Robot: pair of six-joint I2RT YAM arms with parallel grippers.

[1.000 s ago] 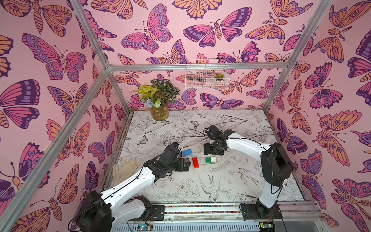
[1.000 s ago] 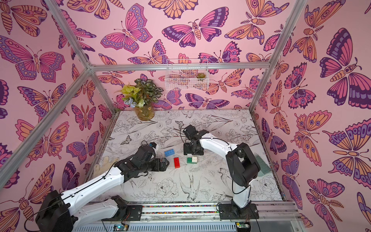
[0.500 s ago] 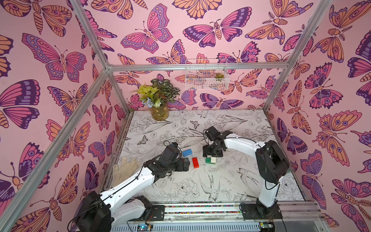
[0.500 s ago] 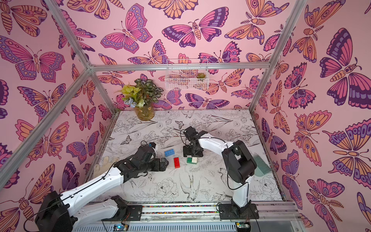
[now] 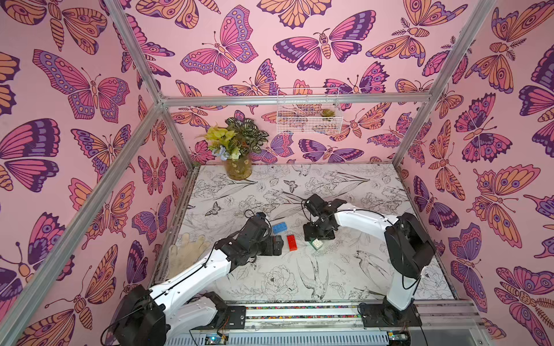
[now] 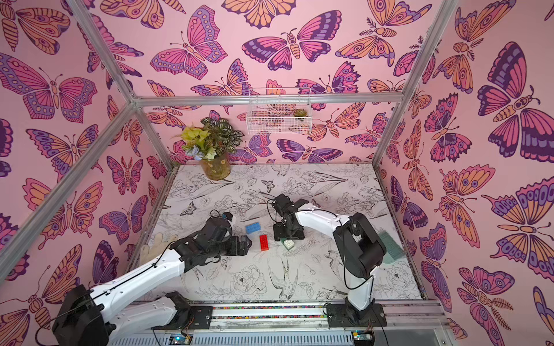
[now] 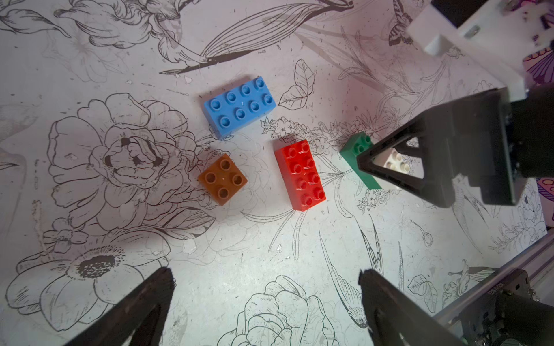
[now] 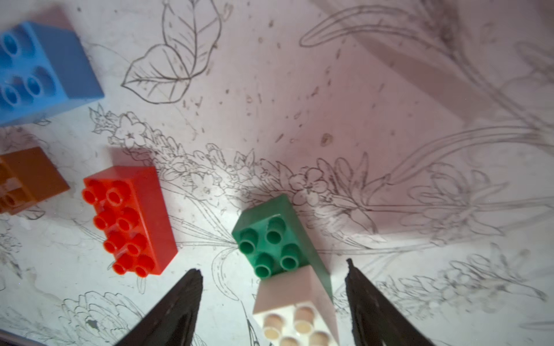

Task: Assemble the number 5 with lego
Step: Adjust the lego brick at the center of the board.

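Four studs of a green brick [image 8: 269,239] show; a white brick [image 8: 295,311] is stacked on its other half. My right gripper [image 8: 272,266] is open and straddles this pair, with a gap on each side. In both top views it [image 5: 319,235] covers most of the green brick, and only the white brick [image 5: 317,244] and a green edge show. A red brick [image 7: 301,173], a blue brick [image 7: 239,106] and an orange-brown brick [image 7: 222,179] lie loose on the mat. My left gripper [image 7: 266,271] is open and empty, just short of them, and in a top view it [image 5: 277,245] sits left of the red brick [image 5: 291,242].
A flower vase [image 5: 238,167] stands at the back left corner and a wire basket [image 5: 308,119] hangs on the back wall. A pale glove [image 5: 186,254] lies by the left wall. A green brush [image 6: 391,248] lies by the right wall. The arms' rail [image 5: 299,311] runs along the front.
My right gripper has come down and forward over the green and white bricks, now covering most of the green one in the top views. The left arm and the loose bricks have not moved.
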